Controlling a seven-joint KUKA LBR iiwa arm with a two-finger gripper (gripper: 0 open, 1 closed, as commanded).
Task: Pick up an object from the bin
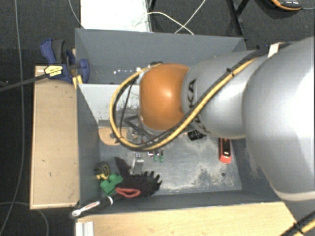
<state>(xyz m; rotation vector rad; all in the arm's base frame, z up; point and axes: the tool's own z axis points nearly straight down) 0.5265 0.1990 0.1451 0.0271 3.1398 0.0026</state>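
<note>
The gripper (141,157) is seen low in the grey bin (202,173), just above a black glove-like thing (142,182) lying front-left. Whether the gripper is open or closed cannot be told.

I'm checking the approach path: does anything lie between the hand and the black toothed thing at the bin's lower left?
Yes, a few small things do. The hand is just up-view of the black toothed thing, a few small things on the bin floor between them; a green thing lies at its left side.

Red marker (225,150) — black glove (142,182)
</note>
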